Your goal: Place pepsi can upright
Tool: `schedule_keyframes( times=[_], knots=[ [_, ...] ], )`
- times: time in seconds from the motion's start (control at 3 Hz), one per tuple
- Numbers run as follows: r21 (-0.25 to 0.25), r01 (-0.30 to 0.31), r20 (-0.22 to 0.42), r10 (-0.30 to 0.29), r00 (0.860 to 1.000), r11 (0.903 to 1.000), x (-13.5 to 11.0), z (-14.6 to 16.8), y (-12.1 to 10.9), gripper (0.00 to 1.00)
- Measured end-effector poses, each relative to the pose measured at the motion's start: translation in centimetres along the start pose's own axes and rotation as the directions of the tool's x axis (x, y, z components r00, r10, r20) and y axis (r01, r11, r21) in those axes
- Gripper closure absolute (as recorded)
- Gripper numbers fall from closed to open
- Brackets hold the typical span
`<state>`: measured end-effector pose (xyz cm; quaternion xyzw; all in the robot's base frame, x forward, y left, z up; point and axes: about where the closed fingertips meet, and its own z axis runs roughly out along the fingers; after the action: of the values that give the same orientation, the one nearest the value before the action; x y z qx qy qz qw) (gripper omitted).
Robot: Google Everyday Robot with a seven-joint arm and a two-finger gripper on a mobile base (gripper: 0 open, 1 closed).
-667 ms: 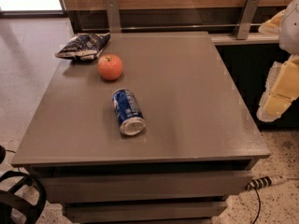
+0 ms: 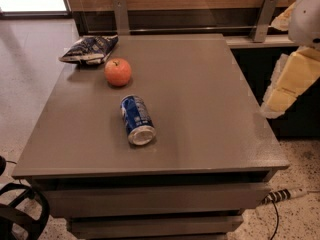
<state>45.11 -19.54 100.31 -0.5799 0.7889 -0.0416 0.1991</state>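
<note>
Pepsi can (image 2: 137,120) lies on its side left of centre on the bench (image 2: 210,99). An apple (image 2: 118,72) sits just behind it, with a snack bag (image 2: 89,49) at the far-left corner. The gripper (image 2: 282,96) hangs beyond the right edge; it is fully open.
</note>
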Motion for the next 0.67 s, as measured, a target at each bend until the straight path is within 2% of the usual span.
schedule_keyframes(
  times=[0.33,0.67],
  knots=[
    [-0.015,-0.078,0.049,0.078,0.996,0.9969,-2.8,0.7,-1.1,0.00],
    [-0.107,-0.264,0.145,0.277,0.950,0.9587,-8.5,4.0,-1.0,0.00]
  ],
)
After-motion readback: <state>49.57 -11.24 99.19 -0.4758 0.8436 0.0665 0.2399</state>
